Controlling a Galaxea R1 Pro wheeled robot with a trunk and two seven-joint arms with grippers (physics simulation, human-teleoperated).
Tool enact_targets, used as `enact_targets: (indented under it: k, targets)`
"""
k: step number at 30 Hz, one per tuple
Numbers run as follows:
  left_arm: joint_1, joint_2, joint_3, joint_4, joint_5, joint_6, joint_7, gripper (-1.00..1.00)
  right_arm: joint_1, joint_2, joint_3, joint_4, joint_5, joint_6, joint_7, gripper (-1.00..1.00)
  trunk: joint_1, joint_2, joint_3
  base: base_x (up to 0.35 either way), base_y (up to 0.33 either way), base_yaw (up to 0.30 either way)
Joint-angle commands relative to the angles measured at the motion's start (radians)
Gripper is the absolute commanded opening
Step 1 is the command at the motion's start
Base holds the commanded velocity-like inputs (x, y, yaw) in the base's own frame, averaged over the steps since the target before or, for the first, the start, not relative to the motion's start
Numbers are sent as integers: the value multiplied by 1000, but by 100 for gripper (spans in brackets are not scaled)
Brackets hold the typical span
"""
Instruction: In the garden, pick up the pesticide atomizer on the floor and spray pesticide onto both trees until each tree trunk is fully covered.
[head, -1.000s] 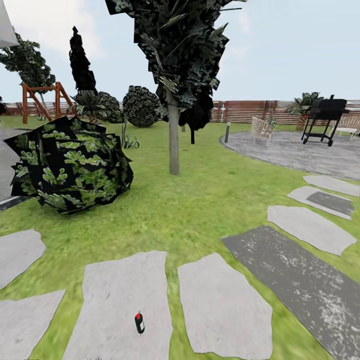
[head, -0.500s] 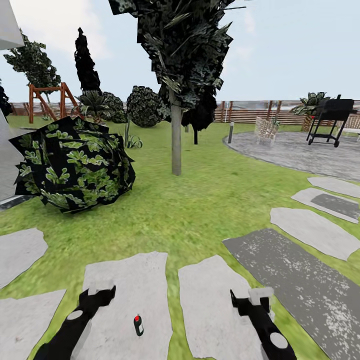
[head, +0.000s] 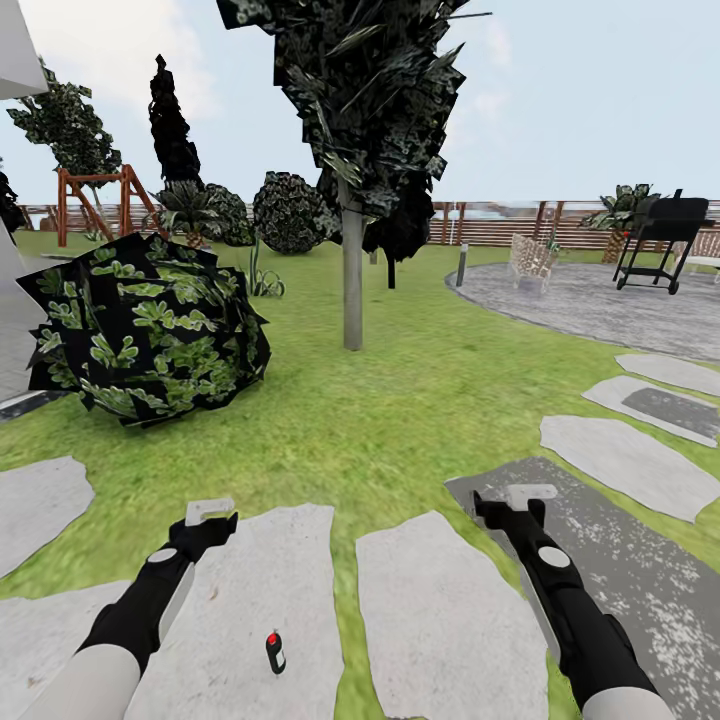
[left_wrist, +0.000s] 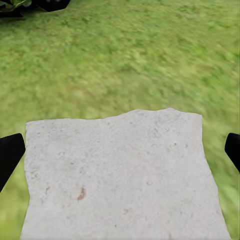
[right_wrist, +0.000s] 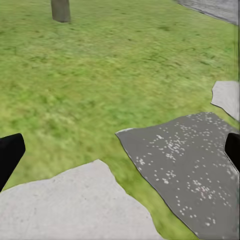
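While 1 pesticide atomizer (head: 275, 652) lies on paving, 2 grippers, L (head: 209, 514) & R (head: 529, 495), spread wide, empty, 1 tree trunk (head: 352, 275) ahead.

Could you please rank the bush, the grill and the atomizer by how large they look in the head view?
1. Bush, largest by far.
2. Grill; it stands farther off, so true size is unsure.
3. Atomizer, smallest despite being nearest.
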Motion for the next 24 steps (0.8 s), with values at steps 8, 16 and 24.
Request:
enact_targets:
  k: [8,16,24]
  targets:
    - [2,1,2,3,6,-3,-1,100,-1,-4,-3,5,1,0,-1,100,0,0,-1,202,-173,46]
    - [3,7,7,2,6,-3,-2,100,-1,-4,-4,5,-1,-1,-2,100,0,0,-5,98,-74,163]
    - [7,6,1,4,-2,-3,-41,100,0,-4,-3,29,-1,-1,-3,100,12,-21,-15,5,-4,16]
